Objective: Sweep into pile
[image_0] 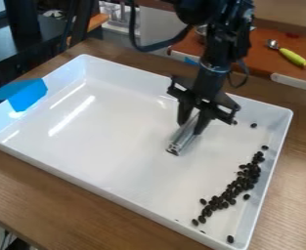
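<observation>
Pinching a silver tube-like tool [183, 139] in the end effector [193, 121], hanging over the white tray [116, 141] and angling down toward the near side, apart from the dark beans [237, 188]! Looking across at those now: lying in a ragged, slanting band by the right wall, straggling toward the near corner. Probably needing a swing round to the outside of that band, and facing trouble there: working so close to the wall, possibly bumping it and shoving the whole tray along the tabletop [24, 185]. Using such a narrow, rounded tool, too, so likely riding over beans or letting some slip past the end. Not telling for sure about contact with the tray floor, so judging height carefully: coming in too high, skimming over the top; pressing too low, twisting the tool in the grip. Sweeping too fast, perhaps scattering the band wider. And watching for stragglers, risking leaving out a stray bean [253, 125] near the far wall and a lone bean [230, 239] near the close corner by aiming only at the main band.
</observation>
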You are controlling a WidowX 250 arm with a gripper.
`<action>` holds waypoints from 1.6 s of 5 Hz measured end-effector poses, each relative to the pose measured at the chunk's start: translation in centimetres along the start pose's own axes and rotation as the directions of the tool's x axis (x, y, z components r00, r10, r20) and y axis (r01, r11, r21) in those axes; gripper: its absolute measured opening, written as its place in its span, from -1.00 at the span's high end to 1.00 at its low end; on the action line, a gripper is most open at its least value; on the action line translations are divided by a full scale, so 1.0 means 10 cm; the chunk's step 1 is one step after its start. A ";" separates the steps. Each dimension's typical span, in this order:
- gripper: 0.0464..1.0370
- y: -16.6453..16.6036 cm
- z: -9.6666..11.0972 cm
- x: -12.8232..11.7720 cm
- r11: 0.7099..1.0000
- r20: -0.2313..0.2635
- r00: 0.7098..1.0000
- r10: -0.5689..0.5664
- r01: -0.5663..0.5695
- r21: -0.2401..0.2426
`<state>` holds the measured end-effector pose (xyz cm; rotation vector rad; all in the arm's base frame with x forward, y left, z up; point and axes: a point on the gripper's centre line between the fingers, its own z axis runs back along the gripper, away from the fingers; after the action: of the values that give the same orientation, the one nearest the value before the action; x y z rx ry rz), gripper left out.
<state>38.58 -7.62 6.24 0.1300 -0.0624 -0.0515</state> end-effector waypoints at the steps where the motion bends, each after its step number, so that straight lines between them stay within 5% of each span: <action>1: 0.39 -0.24 0.04 -0.06 0.998 -0.024 0.999 -0.038 0.037 -0.050; 3: 0.39 -0.52 0.14 -0.10 0.990 -0.017 0.994 -0.105 0.103 -0.099; 4: 0.39 -0.42 0.33 -0.01 0.989 0.060 0.994 -0.090 0.097 -0.116; 5: 0.39 0.07 0.49 -0.04 0.992 0.089 0.995 -0.038 0.049 -0.118; 6: 0.39 0.60 0.48 -0.12 0.996 0.068 0.998 0.004 0.002 -0.092; 8: 0.39 1.49 0.36 -0.40 0.992 0.008 0.999 0.042 -0.041 -0.116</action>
<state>35.03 6.87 11.55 0.0120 -0.0727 -0.0144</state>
